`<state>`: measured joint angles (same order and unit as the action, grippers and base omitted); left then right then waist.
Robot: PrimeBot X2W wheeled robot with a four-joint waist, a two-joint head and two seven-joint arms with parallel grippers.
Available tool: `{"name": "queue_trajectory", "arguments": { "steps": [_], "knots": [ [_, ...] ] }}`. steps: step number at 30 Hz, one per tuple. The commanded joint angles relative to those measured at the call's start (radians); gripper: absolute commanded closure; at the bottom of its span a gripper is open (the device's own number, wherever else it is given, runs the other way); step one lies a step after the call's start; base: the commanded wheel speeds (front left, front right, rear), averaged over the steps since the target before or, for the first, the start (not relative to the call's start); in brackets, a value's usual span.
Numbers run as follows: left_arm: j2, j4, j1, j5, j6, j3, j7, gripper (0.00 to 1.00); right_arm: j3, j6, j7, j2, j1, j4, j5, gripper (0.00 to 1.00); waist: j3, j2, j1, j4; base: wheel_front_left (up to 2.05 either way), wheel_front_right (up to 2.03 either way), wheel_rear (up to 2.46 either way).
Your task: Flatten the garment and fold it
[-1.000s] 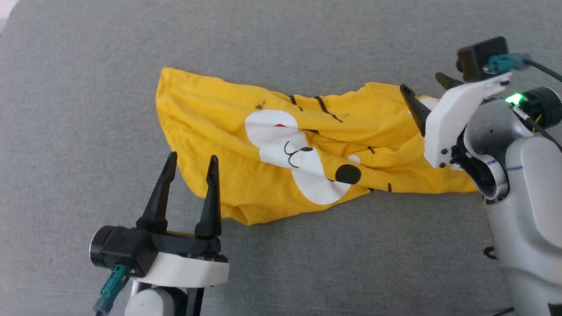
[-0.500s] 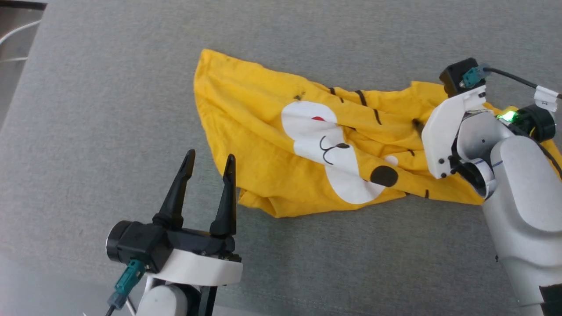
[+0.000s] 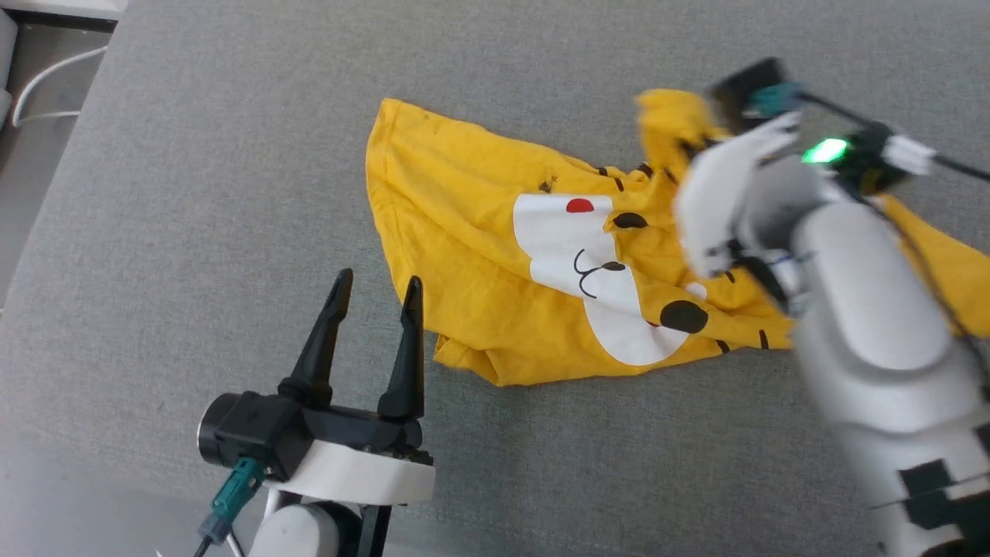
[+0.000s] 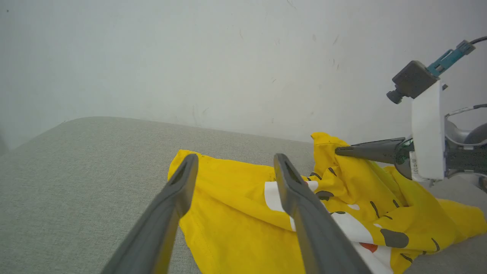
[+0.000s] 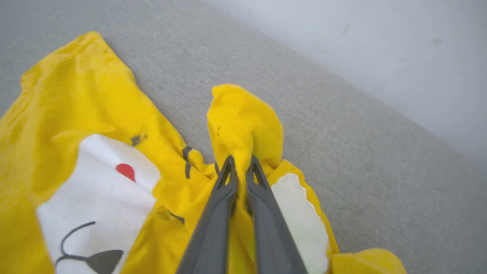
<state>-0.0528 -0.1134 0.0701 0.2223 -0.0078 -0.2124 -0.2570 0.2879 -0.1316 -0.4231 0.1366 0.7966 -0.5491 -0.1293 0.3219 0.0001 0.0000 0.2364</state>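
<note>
The yellow T-shirt [image 3: 464,224] lies crumpled on the grey surface, tiger face up, with its white muzzle [image 3: 576,255] showing. My right gripper [image 5: 240,164] is shut on a yellow fold [image 5: 243,121] near the shirt's far right part and holds it raised off the surface; beside it is a white ear patch [image 5: 300,217]. The left wrist view shows that gripper [image 4: 339,150] level, pinching the raised cloth. My left gripper [image 3: 379,278] stands open, nothing between its fingers, just left of the shirt's near edge [image 3: 495,371]. From its wrist the shirt [image 4: 236,213] lies right beyond the fingers [image 4: 179,190].
Grey fabric surface [image 3: 232,193] spreads all around the shirt. Its left edge runs down the upper left, with floor and a white cable [image 3: 46,73] beyond. A pale wall [image 4: 190,57] stands behind the far edge.
The head camera has shifted, moving the whole picture right. My right gripper, open a second ago, has shut on a fold of the shirt and lifted it. The muzzle print is more spread out.
</note>
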Motion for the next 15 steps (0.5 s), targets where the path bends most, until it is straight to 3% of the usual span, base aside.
{"name": "queue_trajectory", "arguments": {
  "steps": [1, 8, 15],
  "knots": [
    [0.003, 0.001, 0.01, 0.006, 0.005, -0.003, -0.005, 0.0, 0.036, 0.001, 0.018, -0.021, 0.017, -0.001, -0.023, 1.0, -0.001, -0.0001, 0.0, 0.002, 0.0, 0.0, 0.0],
    [0.003, 0.001, 0.016, 0.015, 0.005, -0.005, -0.005, 0.0, 0.334, 0.001, 0.093, -0.081, 0.024, -0.004, -0.203, 1.0, 0.01, -0.0001, 0.0, 0.021, 0.0, 0.0, 0.0],
    [0.003, 0.007, 0.021, 0.029, 0.012, -0.017, -0.005, 0.0, 0.526, 0.001, 0.145, -0.086, -0.018, -0.062, -0.338, 1.0, 0.016, -0.0001, 0.0, 0.04, 0.0, 0.0, 0.0]
  ]
}}
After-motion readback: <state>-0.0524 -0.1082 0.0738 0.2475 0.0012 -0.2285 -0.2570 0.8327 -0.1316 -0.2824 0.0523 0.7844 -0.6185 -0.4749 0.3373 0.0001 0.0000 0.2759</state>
